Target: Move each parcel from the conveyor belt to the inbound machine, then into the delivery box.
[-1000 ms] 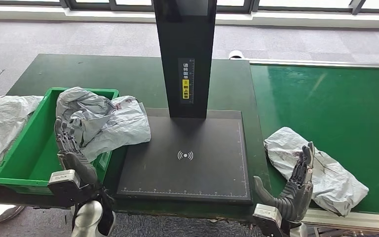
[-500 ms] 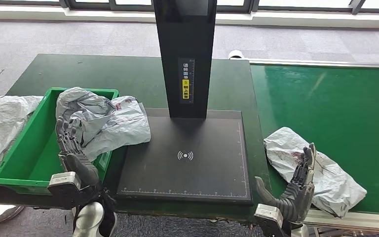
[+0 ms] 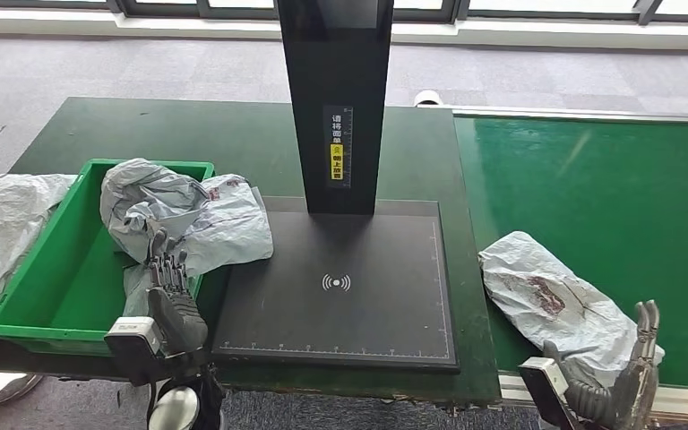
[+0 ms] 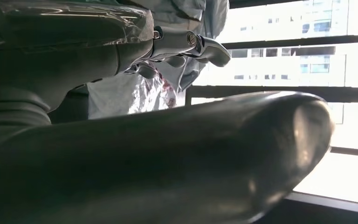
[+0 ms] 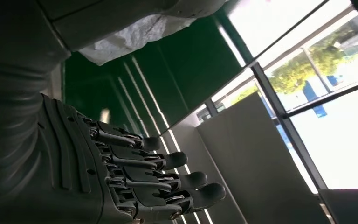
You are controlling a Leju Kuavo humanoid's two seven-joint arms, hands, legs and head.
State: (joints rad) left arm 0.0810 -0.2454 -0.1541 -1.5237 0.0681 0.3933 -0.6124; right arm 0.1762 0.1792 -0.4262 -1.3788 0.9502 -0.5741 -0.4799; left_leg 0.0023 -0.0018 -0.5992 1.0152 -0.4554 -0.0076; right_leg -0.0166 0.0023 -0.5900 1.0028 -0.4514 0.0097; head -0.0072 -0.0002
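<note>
On the conveyor belt (image 3: 609, 170), near its front edge, a grey parcel (image 3: 560, 300) lies unheld; right hand (image 3: 623, 390) has dropped back and outward from beside it over the last second, now low at the belt's front edge, fingers straight and apart, holding nothing. Left hand (image 3: 172, 291) has shifted inward toward the crumpled parcel (image 3: 184, 215) draped over the green delivery box (image 3: 63, 269) rim, fingers spread, empty. Scanner plate (image 3: 336, 282) of the inbound machine bare. Judgement: belt parcel pick not started, right hand looks to be repositioning
</note>
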